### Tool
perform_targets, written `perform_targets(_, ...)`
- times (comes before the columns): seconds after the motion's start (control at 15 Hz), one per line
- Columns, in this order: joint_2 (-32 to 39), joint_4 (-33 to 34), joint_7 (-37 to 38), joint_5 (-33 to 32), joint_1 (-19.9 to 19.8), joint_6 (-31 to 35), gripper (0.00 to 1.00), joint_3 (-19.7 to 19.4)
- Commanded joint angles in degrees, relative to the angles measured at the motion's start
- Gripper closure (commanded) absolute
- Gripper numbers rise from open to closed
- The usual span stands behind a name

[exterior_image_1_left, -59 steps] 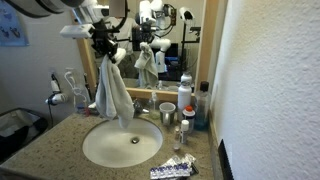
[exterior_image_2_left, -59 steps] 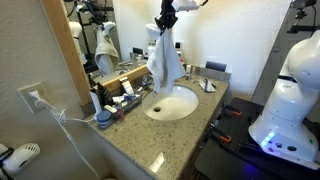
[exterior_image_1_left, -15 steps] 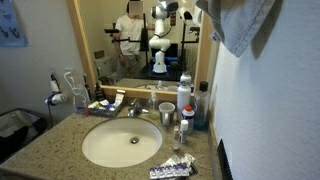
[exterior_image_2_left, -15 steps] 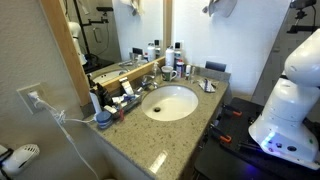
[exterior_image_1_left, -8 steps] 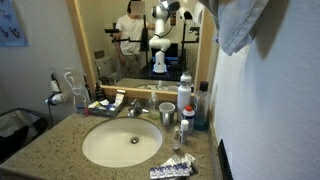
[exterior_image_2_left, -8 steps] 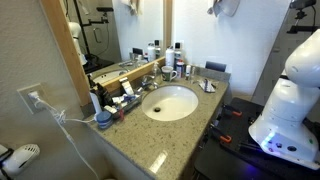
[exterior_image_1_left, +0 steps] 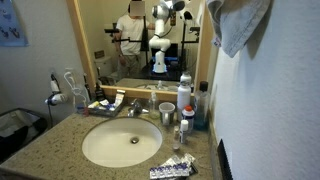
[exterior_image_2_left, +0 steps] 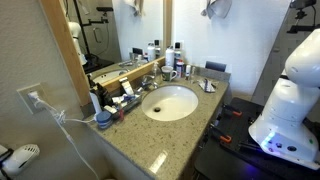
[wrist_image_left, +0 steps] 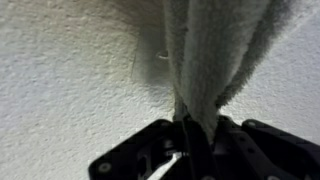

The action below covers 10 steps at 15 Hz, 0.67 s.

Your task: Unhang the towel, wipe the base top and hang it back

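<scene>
Your towel [exterior_image_1_left: 242, 25] is no longer over the sink [exterior_image_1_left: 125, 143]; it sits at the frame's upper right against the wall [exterior_image_1_left: 275, 100], pinched tight in your gripper [wrist_image_left: 193, 137]. Wiping looks finished; hanging remains.

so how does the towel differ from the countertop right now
The towel is plain pale grey-white; the countertop is speckled brown-grey. The towel hangs limp in folds high against the wall, pinched in the shut jaws in the wrist view; the countertop lies flat below, around the sink. They do not touch.
</scene>
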Motion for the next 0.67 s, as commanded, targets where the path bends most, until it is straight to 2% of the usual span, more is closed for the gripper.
perform_targets(0.0,2.2,3.9,-1.0,-0.6,-0.4,2.5,0.96,-0.7)
perform_targets(0.6,4.7,5.7,-5.3,0.8,-1.7,2.7,0.96,-2.6)
